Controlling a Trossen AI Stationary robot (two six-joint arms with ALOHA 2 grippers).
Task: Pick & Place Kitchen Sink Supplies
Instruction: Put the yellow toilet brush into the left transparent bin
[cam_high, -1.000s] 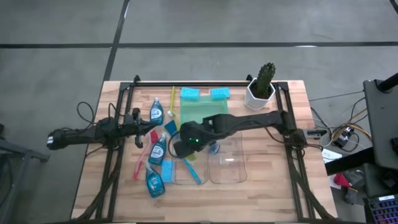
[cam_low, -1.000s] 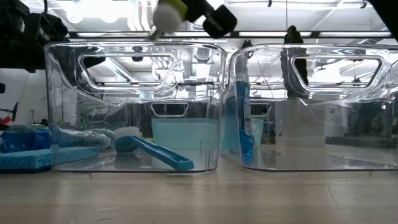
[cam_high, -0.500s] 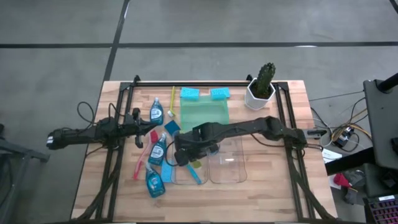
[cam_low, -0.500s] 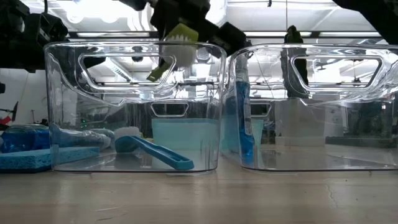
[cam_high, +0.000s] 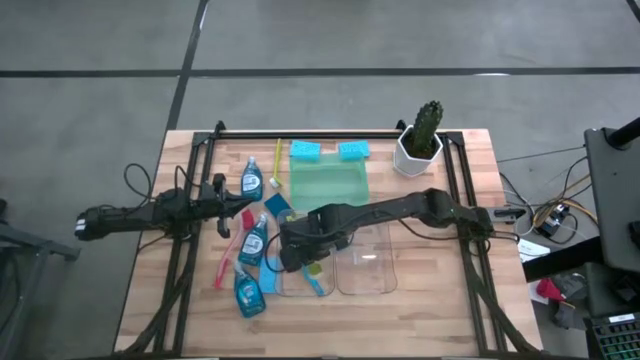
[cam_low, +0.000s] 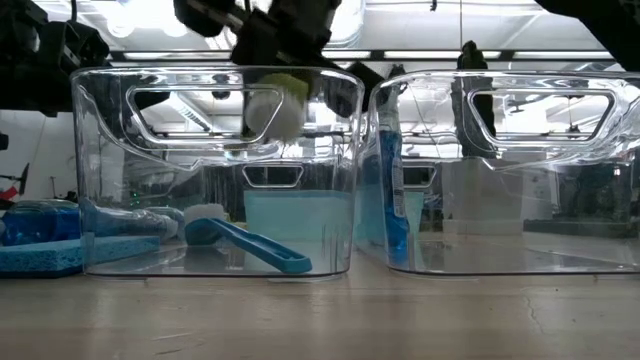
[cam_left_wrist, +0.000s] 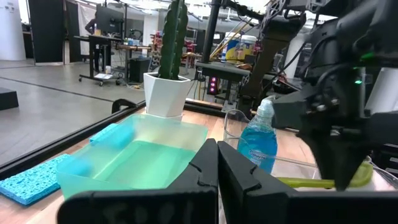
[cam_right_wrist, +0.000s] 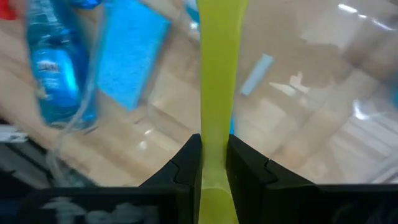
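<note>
My right gripper (cam_high: 297, 248) is shut on a yellow-green long-handled brush (cam_right_wrist: 217, 74) over the left clear bin (cam_high: 283, 285). The brush's white head (cam_low: 274, 106) shows just below that bin's rim. A blue brush (cam_low: 246, 246) lies on the left bin's floor. A bottle of blue liquid (cam_low: 390, 190) stands in the right bin (cam_high: 366, 262). My left gripper (cam_high: 236, 207) is shut and empty at the table's left, near the bottles (cam_high: 252, 240), blue sponges (cam_high: 275, 204) and a red-pink brush (cam_high: 230, 250). My right gripper pinches the yellow-green brush's handle (cam_right_wrist: 215, 140) between its two fingers. The handle runs on forward past the fingertips. The brush is lifted clear, and its head (cam_low: 274, 106) hangs in the upper part of the left bin, touching nothing that I can see.
A green tray (cam_high: 328, 183) lies behind the bins, with two blue sponges (cam_high: 305, 150) at the far edge. A second yellow-green brush (cam_high: 278, 165) and a bottle (cam_high: 251, 180) lie at the far left. A cactus in a white pot (cam_high: 420, 135) stands far right.
My right gripper has gone down and a little toward the table's near edge, over the left bin, still shut on the yellow-green brush. The brush head has come down from above the bin's rim to just below it.
</note>
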